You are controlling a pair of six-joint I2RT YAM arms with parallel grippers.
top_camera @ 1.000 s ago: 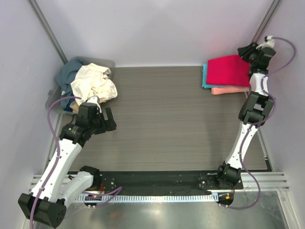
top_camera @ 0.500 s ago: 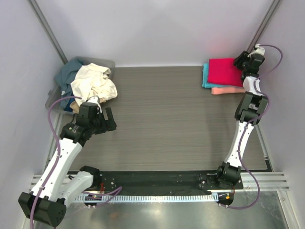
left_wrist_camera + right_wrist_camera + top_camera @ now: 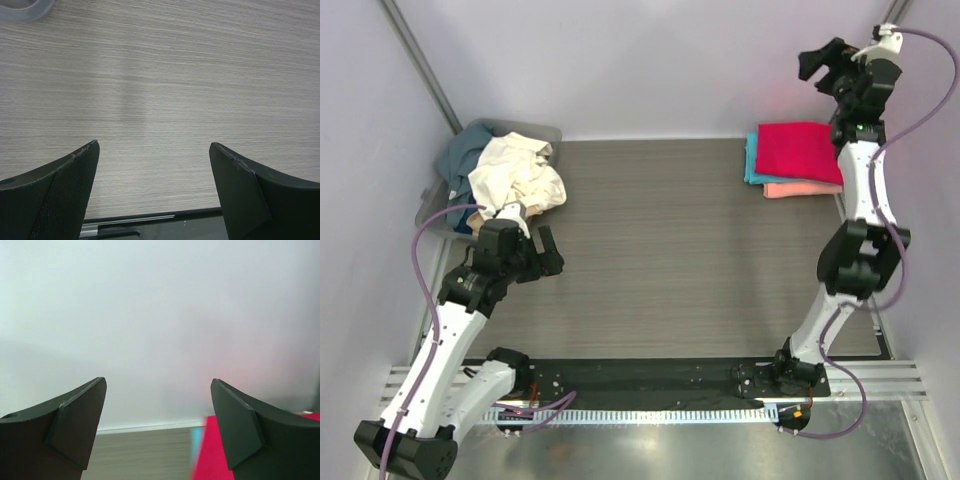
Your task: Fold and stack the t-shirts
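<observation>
Left pincer [image 3: 546, 250] wide open, empty | right pincer [image 3: 817, 63] likewise, high beside t-shirt stack [image 3: 798, 150] | grey tub [image 3: 542, 129] near left.

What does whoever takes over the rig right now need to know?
Left gripper: open, empty, well above the bare table, near the tub.
Right gripper: open, empty, held high by the back wall, above the stack.
Done: three shirts folded and stacked at the far right, with the red shirt on top of the turquoise shirt and pink shirt.
To do: the cream shirt and blue shirt lie crumpled in and over the tub at the far left. Fold each and add it to the stack.
</observation>
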